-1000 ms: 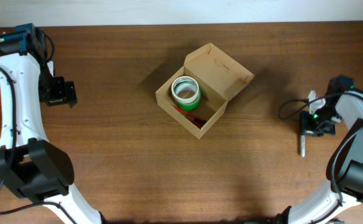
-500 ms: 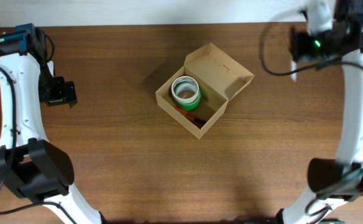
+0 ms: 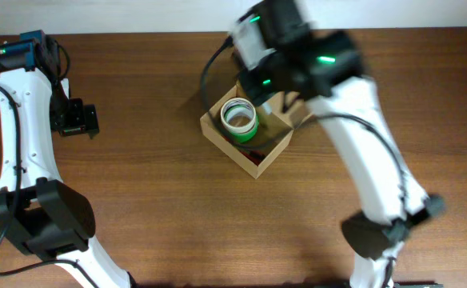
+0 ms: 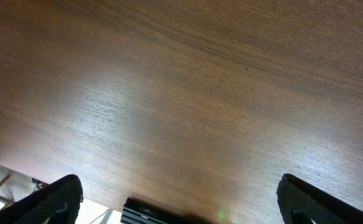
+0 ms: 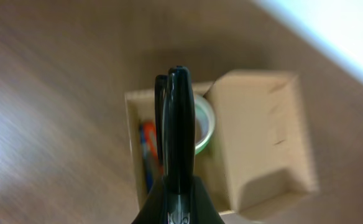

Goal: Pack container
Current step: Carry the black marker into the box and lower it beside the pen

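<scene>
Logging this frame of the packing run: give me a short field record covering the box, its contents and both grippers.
box: cardboard box, mid-table, lid open
contents: green tape roll; a red item beside it, too blurred to identify
left gripper: open, empty, over bare table at the left
right gripper: shut, a slender pen-like object in it, above the box

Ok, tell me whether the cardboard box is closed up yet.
No, the right wrist view shows the container folded wide open, with the green tape roll inside it exposed.
</scene>
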`<state>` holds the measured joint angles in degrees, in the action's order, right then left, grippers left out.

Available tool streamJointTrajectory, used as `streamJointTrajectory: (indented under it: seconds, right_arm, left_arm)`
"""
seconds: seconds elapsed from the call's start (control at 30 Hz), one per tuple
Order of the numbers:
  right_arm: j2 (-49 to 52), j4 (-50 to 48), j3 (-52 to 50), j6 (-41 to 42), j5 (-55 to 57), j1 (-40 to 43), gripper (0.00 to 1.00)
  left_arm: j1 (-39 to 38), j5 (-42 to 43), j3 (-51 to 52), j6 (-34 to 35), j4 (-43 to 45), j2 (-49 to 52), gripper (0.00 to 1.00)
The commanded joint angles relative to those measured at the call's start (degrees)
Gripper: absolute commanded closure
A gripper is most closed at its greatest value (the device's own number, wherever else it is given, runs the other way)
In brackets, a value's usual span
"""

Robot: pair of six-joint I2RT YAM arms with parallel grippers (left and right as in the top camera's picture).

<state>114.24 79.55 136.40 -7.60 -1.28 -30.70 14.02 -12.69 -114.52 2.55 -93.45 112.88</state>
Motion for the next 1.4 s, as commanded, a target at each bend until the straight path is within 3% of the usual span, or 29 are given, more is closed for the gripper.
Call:
streamJointTrajectory:
  seconds: [0.0, 0.43, 1.37]
  right_arm:
    - [6.7, 0.4, -4.1, 3.5, 1.8, -1.3, 0.96]
    - [18.7, 0.3, -4.9, 5.1, -1.9, -1.5, 0.96]
    - [19.3, -2.6, -13.4, 3.4, -5.7, -4.2, 0.96]
  left_arm:
    - [0.4, -0.4, 0.3, -0.9, 0.0, -0.2, 0.0]
    - [0.4, -0.4, 0.3, -0.9, 0.2, -0.2, 0.0]
    - [0.4, -0.4, 0.3, -0.9, 0.2, -0.2, 0.0]
